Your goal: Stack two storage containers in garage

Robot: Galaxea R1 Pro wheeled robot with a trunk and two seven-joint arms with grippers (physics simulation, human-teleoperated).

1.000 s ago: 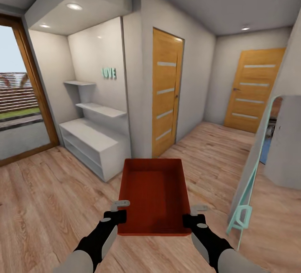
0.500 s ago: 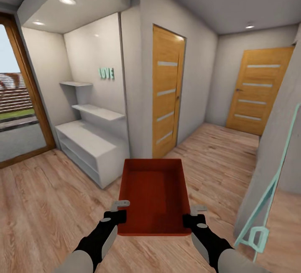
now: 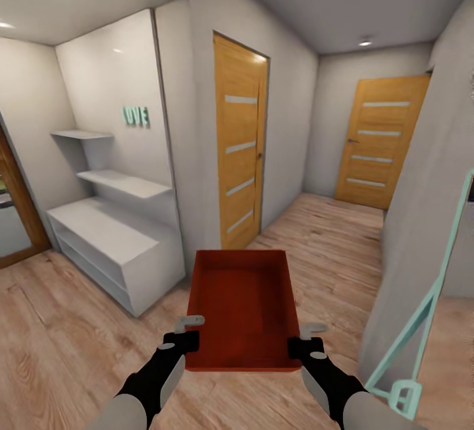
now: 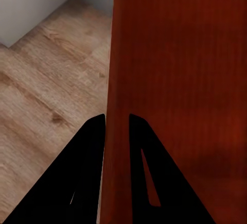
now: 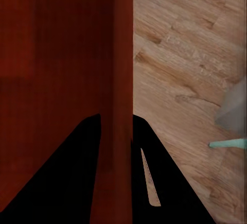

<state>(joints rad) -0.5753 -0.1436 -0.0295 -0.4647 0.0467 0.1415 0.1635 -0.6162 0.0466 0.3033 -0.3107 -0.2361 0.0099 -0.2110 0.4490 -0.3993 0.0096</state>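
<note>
Container [image 3: 242, 308] is pinched on both side walls by the left fingers [image 3: 191, 331] and right fingers [image 3: 304, 339], and needs carrying on to the garage.

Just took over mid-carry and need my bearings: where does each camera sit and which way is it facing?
Head view: on the head, facing forward and down a hallway with two wooden doors; both forearms show, left gripper and right gripper on the storage container.
Left wrist view: along the fingers straddling the container's side wall.
Right wrist view: the same, fingers straddling the opposite wall.
All views share the container and wood-plank floor.
</note>
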